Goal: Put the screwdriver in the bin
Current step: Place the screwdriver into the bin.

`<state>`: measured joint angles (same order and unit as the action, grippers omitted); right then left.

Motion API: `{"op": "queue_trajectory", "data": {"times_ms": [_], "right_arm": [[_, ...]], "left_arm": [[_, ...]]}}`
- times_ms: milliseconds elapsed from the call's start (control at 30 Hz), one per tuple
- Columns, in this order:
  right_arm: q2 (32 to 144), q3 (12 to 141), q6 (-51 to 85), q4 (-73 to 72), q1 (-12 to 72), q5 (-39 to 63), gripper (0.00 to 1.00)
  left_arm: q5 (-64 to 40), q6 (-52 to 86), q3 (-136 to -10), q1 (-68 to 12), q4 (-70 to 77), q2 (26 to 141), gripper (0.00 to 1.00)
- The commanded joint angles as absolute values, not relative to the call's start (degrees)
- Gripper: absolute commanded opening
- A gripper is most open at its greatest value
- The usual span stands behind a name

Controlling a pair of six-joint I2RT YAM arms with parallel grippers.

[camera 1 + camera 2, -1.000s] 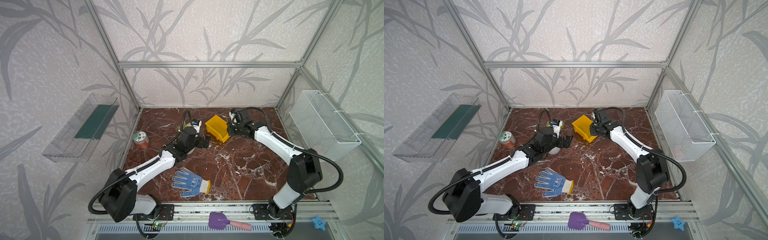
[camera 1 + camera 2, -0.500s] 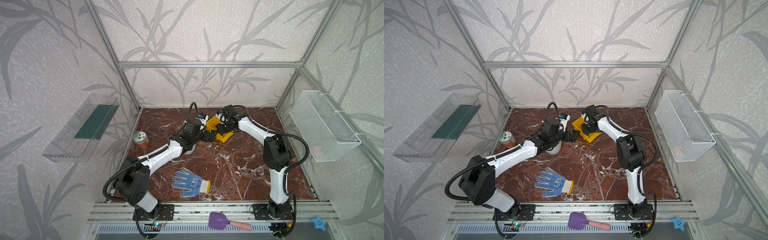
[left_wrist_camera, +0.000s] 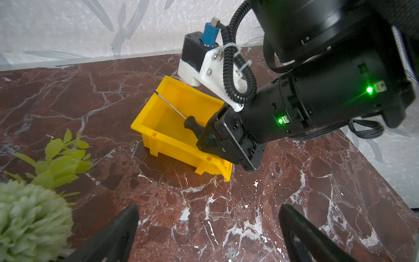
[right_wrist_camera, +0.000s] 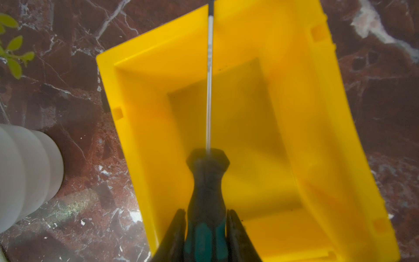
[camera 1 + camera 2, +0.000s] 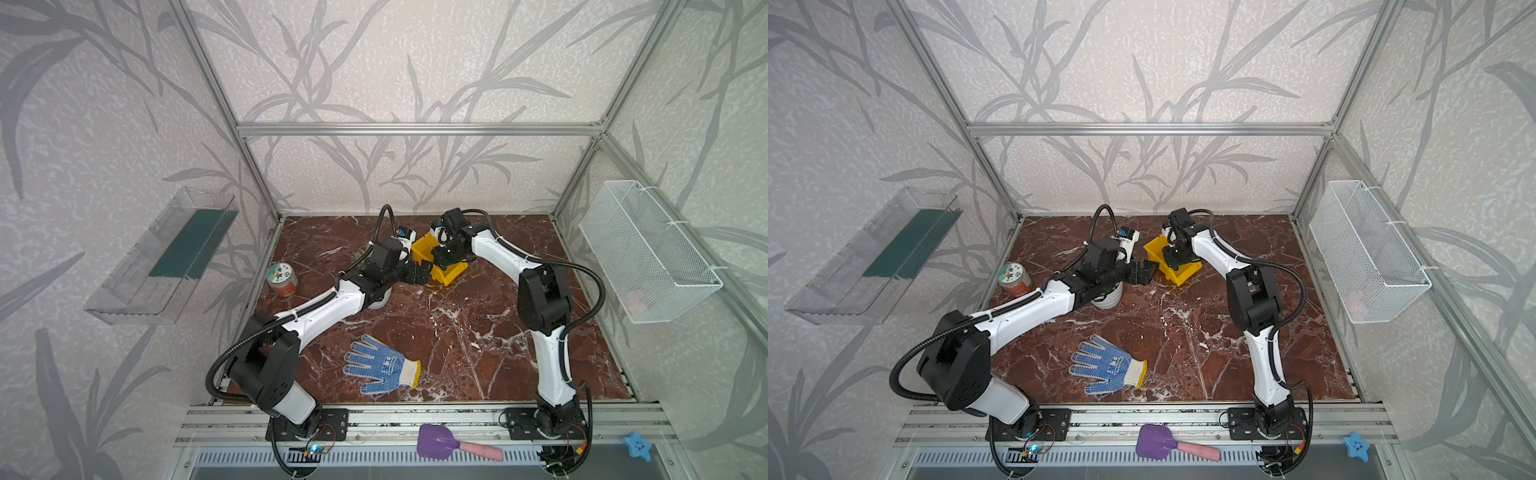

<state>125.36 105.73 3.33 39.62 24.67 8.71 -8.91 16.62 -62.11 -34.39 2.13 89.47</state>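
You had the right gripper [image 4: 205, 215] closed tight on the screwdriver [image 4: 207, 177], with its two fingers pressing the black and green handle from both sides. The shaft pointed straight ahead from the fingertips. The bin [image 4: 317, 113] stood directly under this hand, so the handle hung above the inside of it, over the end with the low sloped front. The thin shaft crossed the whole opening and its tip reached the far rim. Whether the tip touched that rim, I could not tell. The screwdriver was above the floor of the bin, carried only by the fingers.

Your left gripper [image 3: 208, 206] was spread wide and held nothing. It was low over the table [image 3: 68, 90]. The bin was ahead of its fingertips, not touching them, with bare marble between. The pale green plant [image 3: 34, 217] was just beside this hand, and its white pot [image 4: 22, 170] stood near one long side of the bin. The glove [image 5: 380, 365] lay well behind both hands, toward the arm bases.
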Motion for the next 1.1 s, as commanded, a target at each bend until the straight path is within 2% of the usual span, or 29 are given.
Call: {"op": "queue_trajectory", "data": {"times_ms": [0, 467, 800, 1067], "right_arm": [[126.0, 105.6, 5.5, 40.8, 23.8, 7.6, 0.0], [124.7, 100.0, 13.6, 34.4, 23.6, 8.5, 0.01], [125.3, 100.0, 19.9, 31.9, 23.6, 8.3, 0.08], [124.7, 98.8, 20.4, 31.7, 23.7, 7.6, 0.24]], "left_arm": [[-8.3, 16.9, -61.7, -34.3, 2.5, 88.7, 0.99], [-7.1, 16.3, -62.4, -34.9, 1.4, 89.0, 0.99], [-6.0, 16.3, -61.6, -35.2, 1.8, 88.3, 0.99], [-5.3, 16.6, -61.1, -35.3, 2.1, 87.8, 0.99]]}}
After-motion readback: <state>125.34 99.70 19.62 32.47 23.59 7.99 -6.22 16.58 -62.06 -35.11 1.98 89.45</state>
